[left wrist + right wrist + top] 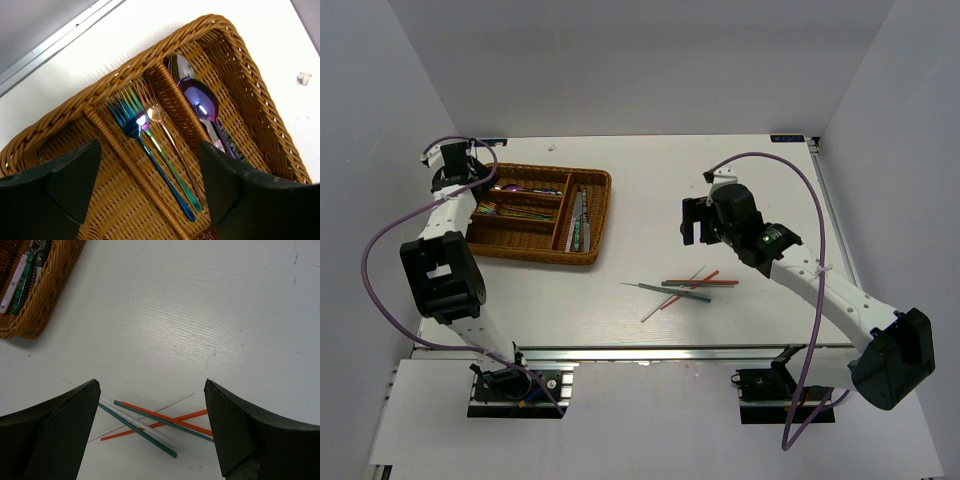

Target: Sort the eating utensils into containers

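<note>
Over the far-left corner of the rectangular brown woven wicker tray [125, 65], the left end effector [150, 165] hangs wide open and empty above a blue metal fork [131, 125] and a purple metal spoon [200, 102], which lie in neighbouring compartments. Likewise open and empty, the right end effector [151, 390] hovers over thin orange, teal and white chopsticks [150, 422] crossed on the white table [200, 315].

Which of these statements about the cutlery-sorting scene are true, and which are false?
1. The blue metal fork lies inside the brown woven wicker tray. True.
2. The thin orange, teal and white chopsticks lie in the tray. False: they lie crossed on the white table, outside it.
3. The shiny purple spoon shares a compartment with the fork. False: a woven divider separates them.
4. The right arm's jaws stand open, holding nothing. True.
</note>
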Controlling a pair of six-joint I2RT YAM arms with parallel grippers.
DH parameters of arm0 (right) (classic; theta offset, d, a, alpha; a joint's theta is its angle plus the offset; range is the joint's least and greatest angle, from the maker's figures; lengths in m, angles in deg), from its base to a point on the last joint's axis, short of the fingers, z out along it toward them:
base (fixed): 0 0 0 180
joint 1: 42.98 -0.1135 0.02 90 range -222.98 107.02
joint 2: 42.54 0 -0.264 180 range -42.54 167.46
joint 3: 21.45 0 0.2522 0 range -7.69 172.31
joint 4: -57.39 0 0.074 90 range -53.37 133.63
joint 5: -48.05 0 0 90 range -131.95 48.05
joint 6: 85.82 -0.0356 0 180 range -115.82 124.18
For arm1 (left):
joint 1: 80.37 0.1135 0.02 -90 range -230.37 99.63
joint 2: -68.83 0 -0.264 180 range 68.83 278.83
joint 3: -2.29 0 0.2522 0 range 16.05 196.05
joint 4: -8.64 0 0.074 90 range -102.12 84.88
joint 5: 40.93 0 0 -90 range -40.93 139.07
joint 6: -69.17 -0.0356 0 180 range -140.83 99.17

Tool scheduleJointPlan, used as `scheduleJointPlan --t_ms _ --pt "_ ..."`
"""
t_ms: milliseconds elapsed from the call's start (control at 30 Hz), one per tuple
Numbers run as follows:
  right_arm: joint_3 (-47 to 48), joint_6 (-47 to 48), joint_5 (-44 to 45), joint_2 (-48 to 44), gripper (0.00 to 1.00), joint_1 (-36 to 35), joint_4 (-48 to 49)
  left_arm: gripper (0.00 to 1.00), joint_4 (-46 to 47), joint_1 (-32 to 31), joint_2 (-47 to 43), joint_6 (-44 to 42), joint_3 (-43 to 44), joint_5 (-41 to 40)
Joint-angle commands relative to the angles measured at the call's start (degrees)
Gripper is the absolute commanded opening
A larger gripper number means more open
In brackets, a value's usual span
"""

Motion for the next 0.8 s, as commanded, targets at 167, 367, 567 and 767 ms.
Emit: scheduleJointPlan --t_ms 167,367,567,767 --pt "0.71 2.65 -8.31 1.30 0.89 0.28 -1.39 0.98 -7.85 -5.60 -6.87 -3.05 7.73 0.82" --pt "-1.39 10.56 -14.06 4.73 0.81 -2.79 -6.31 0.98 -11.82 -18.87 -17.67 -6.66 1.27 1.07" --pt "-4.28 13.73 -11.85 9.83 0.57 -9.91 -9.05 0.98 -8.57 -22.24 -34.02 -8.85 -19.92 6.34" --pt "-8.86 13.64 -6.07 13.17 0.33 -13.61 -5.36 0.98 -5.75 -23.28 -47.04 -10.36 -32.77 4.50"
